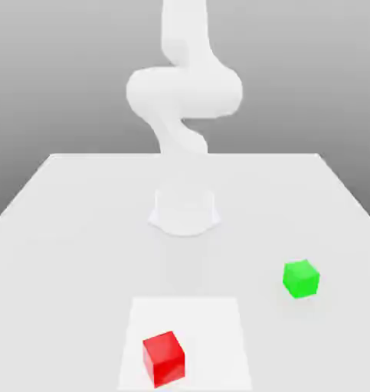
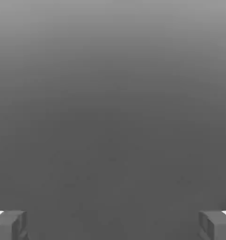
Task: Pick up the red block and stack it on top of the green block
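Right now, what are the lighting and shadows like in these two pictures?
Exterior view: bright and washed out, the white arm pale against the tabletop, with only a very faint shadow by the green block; the red block has faces of differing shade. Hand view: dim grey, lighter along one edge, the parted jaws dark.

A simulated robotics test space
A smooth, flat, pale grey worktop [image 1: 88, 253] carries the base of a glossy white jointed robot arm [image 1: 185, 92], with a plain white square patch [image 1: 191, 321], a bright red cube-shaped block [image 1: 164, 359] and a bright green cube-shaped block [image 1: 301, 279], all before a blank grey gradient backdrop [image 1: 73, 76] (very much a rendered scene).
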